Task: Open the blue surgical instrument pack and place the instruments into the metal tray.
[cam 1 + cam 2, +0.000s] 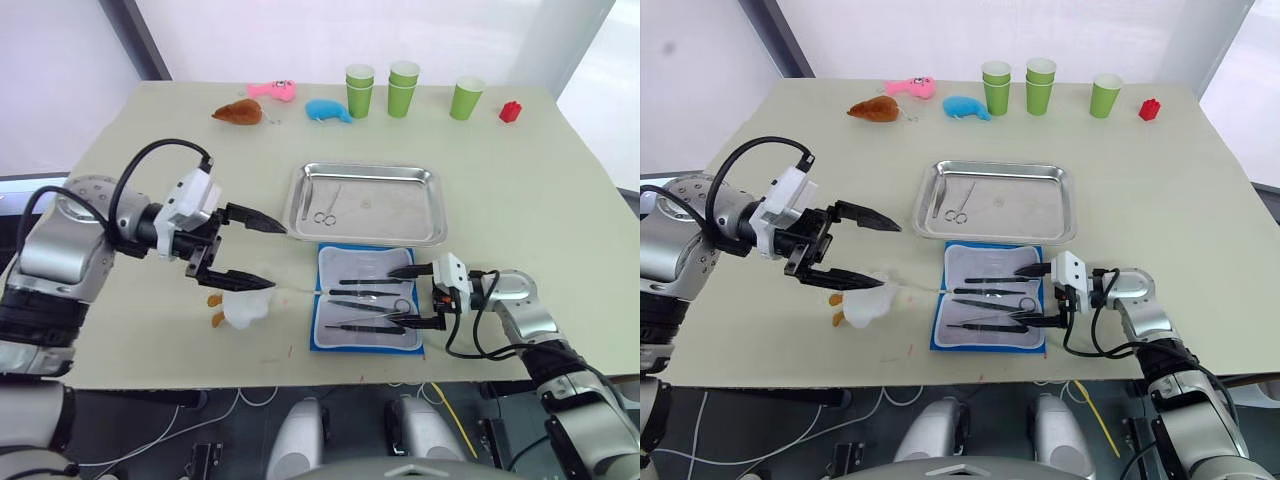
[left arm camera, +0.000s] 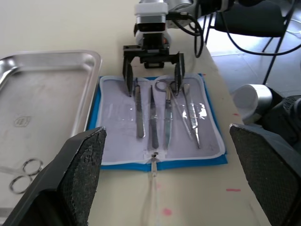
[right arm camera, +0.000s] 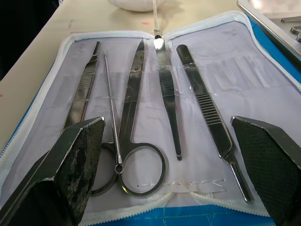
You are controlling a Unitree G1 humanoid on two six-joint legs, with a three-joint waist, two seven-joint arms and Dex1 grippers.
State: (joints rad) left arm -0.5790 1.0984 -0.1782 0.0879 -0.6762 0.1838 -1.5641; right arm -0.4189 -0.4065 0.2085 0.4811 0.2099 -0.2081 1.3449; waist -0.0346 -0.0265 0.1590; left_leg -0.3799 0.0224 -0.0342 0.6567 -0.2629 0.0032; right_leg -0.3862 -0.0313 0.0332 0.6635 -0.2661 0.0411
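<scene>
The blue surgical instrument pack (image 1: 340,262) lies open and flat on the table just in front of the metal tray (image 1: 395,205), pale lining up. Several silver instruments (image 1: 365,295) lie side by side on the lining: ring-handled scissors (image 3: 136,141), tweezers (image 3: 207,110) and a thin probe. A small pair of scissors (image 1: 324,215) rests in the tray's left part. My right gripper (image 1: 390,296) is open at the pack's right edge, its fingers straddling the instruments' handle ends. My left gripper (image 1: 278,258) hovers open to the left of the pack, holding nothing.
A white toy with orange feet (image 1: 243,308) sits under my left gripper. Along the far edge stand green cups (image 1: 403,88), a red block (image 1: 511,111), a blue whale toy (image 1: 328,110), a pink toy (image 1: 272,91) and a brown toy (image 1: 238,113).
</scene>
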